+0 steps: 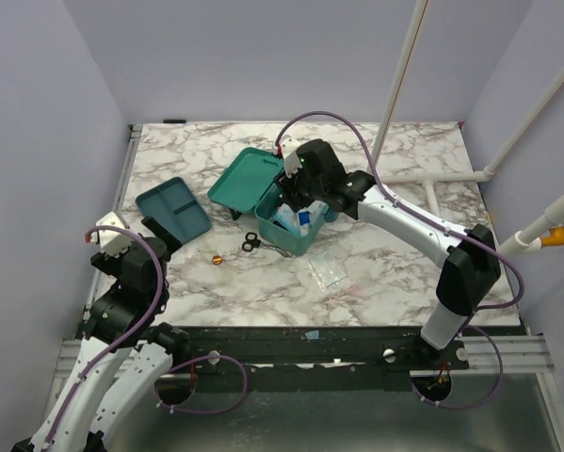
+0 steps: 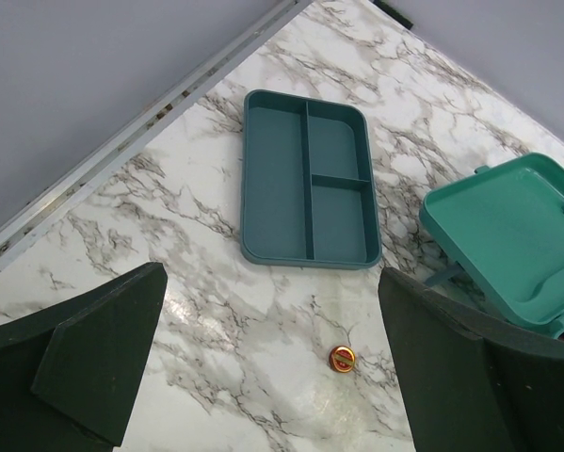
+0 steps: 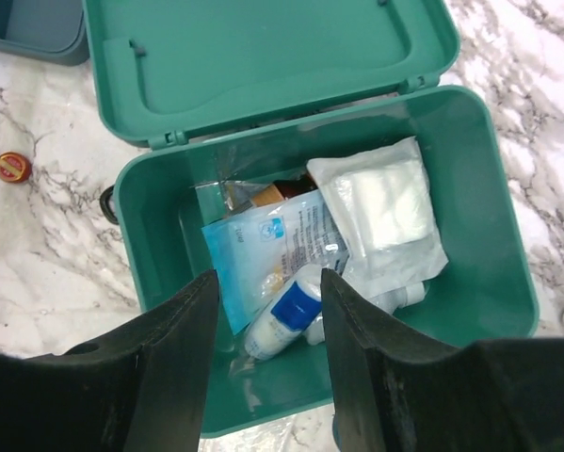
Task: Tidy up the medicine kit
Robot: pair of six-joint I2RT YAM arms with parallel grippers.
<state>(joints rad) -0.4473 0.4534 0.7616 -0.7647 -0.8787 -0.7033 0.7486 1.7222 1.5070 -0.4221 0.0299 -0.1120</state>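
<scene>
Seeing our right gripper (image 3: 267, 292) released over the open kit (image 3: 489, 268), left gripper (image 2: 272, 301) spread wide and empty; tray (image 2: 277, 188), cap (image 2: 342, 357), scissors (image 1: 251, 243), bag (image 1: 327, 271) lie outside on the table (image 1: 385, 278).

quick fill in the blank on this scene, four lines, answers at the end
1. The lid of the medicine kit is ___.
2. The compartment tray on the table is divided into ___ compartments.
3. The small bottle lying inside the medicine kit has a ___ band.
4. The pincer hanging over the medicine kit belongs to the ___ arm.

Missing words: open; three; blue; right
</scene>
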